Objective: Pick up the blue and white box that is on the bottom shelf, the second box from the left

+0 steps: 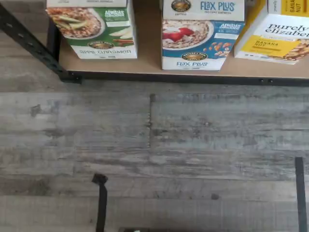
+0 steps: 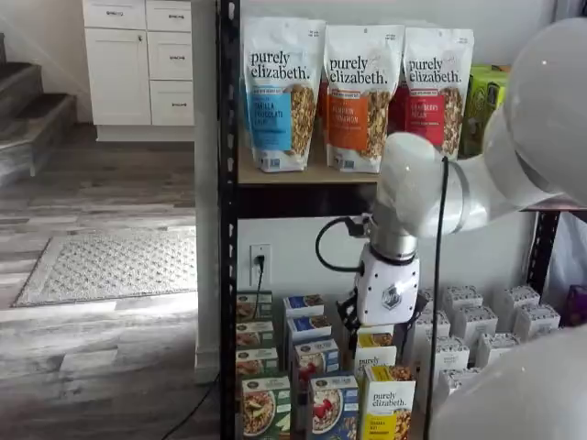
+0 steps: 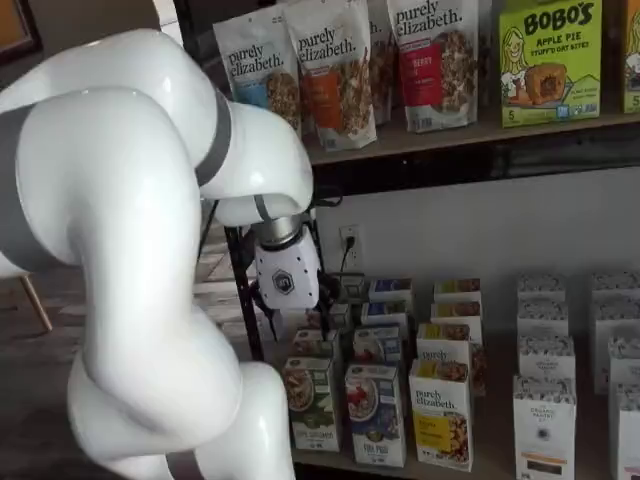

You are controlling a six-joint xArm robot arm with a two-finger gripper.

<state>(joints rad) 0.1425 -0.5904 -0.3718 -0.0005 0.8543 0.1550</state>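
The blue and white box (image 1: 200, 43) stands upright at the front of the bottom shelf (image 1: 148, 54), between a green-fronted carton (image 1: 96, 31) and a yellow-fronted carton (image 1: 277, 41). It shows in both shelf views (image 2: 332, 408) (image 3: 377, 412), with similar blue cartons lined up behind it. My gripper (image 2: 385, 321) (image 3: 290, 312) hangs above the box rows, higher than the front blue box and apart from it. Its black fingers are spread wide apart. It holds nothing that I can see.
A black rack post (image 2: 227, 220) stands left of the cartons. The upper shelf (image 2: 303, 176) carries granola bags. White cartons (image 3: 545, 370) fill the shelf's right part. Grey wood floor (image 1: 145, 145) lies in front, with a black cable (image 1: 101, 203) on it.
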